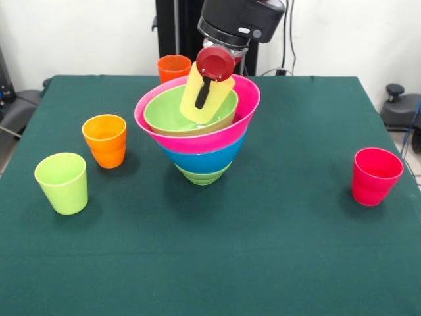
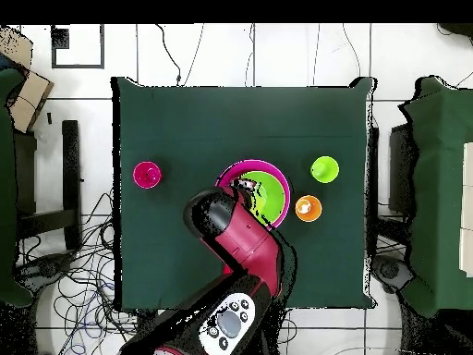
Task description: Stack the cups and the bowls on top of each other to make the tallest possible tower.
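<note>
Front and overhead views of the stacking task at the moment a cup is carried to the stack. The tower [image 1: 202,141] stands near the middle of the dark green cloth-covered table [image 1: 263,250]. It is a nest of round plastic bowls flaring wider upward: a light green bowl [image 1: 202,175] at the base, a large blue bowl [image 1: 204,160] in it, a large pink bowl [image 1: 217,135] above, and a light green bowl [image 1: 172,113] innermost. The gripper [image 1: 212,74], hanging from the black wrist, is clenched on a pale yellow plastic cup [image 1: 209,99], tilted, with its lower end inside the innermost green bowl.

The step in hand appears to be setting this cup into the tower. The next move probably calls for righting the cup, lowering it to rest on the bowl's floor, then letting go without nudging the nest.

Loose cups remain on the table. A lime green tumbler [image 1: 62,182] stands near left, an orange tumbler [image 1: 105,139] lies just beyond it, a second orange tumbler [image 1: 173,68] is behind the tower, and a pinkish-red tumbler [image 1: 375,175] sits well apart at right.

In the overhead view the red arm [image 2: 242,242] reaches over the tower; a white tiled floor [image 2: 296,55] with trailing cables surrounds the table.
</note>
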Available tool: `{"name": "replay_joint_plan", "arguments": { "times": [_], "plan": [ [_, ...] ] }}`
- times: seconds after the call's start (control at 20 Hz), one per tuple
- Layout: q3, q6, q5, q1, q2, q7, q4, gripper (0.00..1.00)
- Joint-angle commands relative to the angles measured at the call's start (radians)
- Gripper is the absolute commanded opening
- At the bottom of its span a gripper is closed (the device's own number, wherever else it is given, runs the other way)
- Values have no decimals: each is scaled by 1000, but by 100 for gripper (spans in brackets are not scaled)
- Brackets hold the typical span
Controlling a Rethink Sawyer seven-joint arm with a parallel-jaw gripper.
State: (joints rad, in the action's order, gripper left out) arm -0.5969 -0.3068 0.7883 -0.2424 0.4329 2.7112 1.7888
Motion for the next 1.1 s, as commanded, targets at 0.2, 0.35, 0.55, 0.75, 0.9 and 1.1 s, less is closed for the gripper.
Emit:
{"name": "replay_joint_plan", "arguments": {
  "times": [0.2, 0.35, 0.55, 0.75, 0.9, 1.1],
  "plan": [
    [158, 25, -59, 33, 4, 62, 40, 0],
    [156, 25, -62, 32, 3, 61, 39, 0],
    [164, 37, -62, 35, 1, 61, 41, 0],
    [168, 45, -62, 37, 0, 60, 43, 0],
    [160, 39, -62, 32, -2, 65, 39, 0],
    [168, 44, -60, 36, -1, 64, 43, 0]
  ]
}}
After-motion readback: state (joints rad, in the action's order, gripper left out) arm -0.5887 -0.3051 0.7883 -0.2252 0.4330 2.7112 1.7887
